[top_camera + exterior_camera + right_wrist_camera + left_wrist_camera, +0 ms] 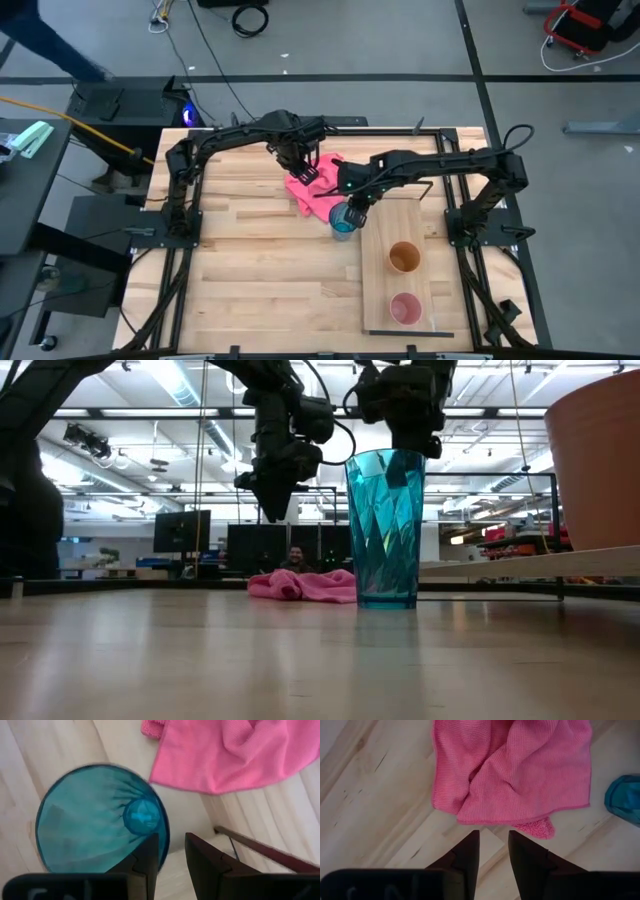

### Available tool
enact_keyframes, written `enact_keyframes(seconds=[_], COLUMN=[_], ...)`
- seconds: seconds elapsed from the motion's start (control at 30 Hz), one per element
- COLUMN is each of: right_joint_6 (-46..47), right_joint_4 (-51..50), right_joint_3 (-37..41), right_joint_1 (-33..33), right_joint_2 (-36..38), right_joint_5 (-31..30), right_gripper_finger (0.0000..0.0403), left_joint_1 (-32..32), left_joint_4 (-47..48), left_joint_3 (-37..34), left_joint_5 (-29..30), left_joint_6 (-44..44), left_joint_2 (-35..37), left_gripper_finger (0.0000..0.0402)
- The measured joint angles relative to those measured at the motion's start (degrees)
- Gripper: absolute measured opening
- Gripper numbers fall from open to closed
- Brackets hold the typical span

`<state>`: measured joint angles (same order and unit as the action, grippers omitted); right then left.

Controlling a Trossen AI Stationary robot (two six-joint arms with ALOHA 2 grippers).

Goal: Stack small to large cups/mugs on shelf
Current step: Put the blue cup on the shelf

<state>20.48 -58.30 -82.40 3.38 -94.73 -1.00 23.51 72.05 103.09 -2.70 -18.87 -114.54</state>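
The teal-blue cup point(342, 222) stands upright on its base on the tabletop, just left of the shelf's far end; it also shows in the low view point(385, 530). My right gripper point(352, 208) is over it, open at its rim. The orange-brown cup point(404, 257) and the small pink cup point(405, 308) stand apart on the light-wood shelf point(432, 232). My left gripper point(305, 168) hangs a little open and empty above the pink cloth point(312, 187), also seen in its wrist view point(494, 845). My right gripper point(172, 852) is open at the teal cup's rim point(165, 841) on the side toward the shelf, one finger point(147, 857) inside the cup and one outside. The fingers come from above, pointing down. The cup is upright with its base point(386, 600) on the table.
The pink cloth point(510, 770) lies crumpled on the table just beyond the teal cup. The shelf's black wire frame point(260, 847) is at its far end, close to my right gripper. The orange-brown cup looms at the right of the low view point(600, 460).
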Motion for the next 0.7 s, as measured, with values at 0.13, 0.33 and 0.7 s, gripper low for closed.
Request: enact_keyframes(seconds=[0.13,0.33,0.7], right_joint_6=[-0.1,-0.1,0.5], right_joint_4=[-0.1,-0.3,-0.3], right_joint_3=[0.1,0.2,0.3], right_joint_1=[0.0,0.0,0.0], right_joint_2=[-0.5,-0.6,-0.6], right_joint_5=[0.1,0.2,0.2], right_gripper_finger=[0.0103,0.0103,0.0103], left_joint_1=[0.0,0.0,0.0], left_joint_4=[-0.1,-0.6,-1.1], left_joint_3=[0.0,0.0,0.0], left_joint_5=[0.0,0.0,0.0], left_joint_6=[0.0,0.0,0.0], left_joint_2=[0.0,0.0,0.0], left_gripper_finger=[0.0112,0.0113,0.0107])
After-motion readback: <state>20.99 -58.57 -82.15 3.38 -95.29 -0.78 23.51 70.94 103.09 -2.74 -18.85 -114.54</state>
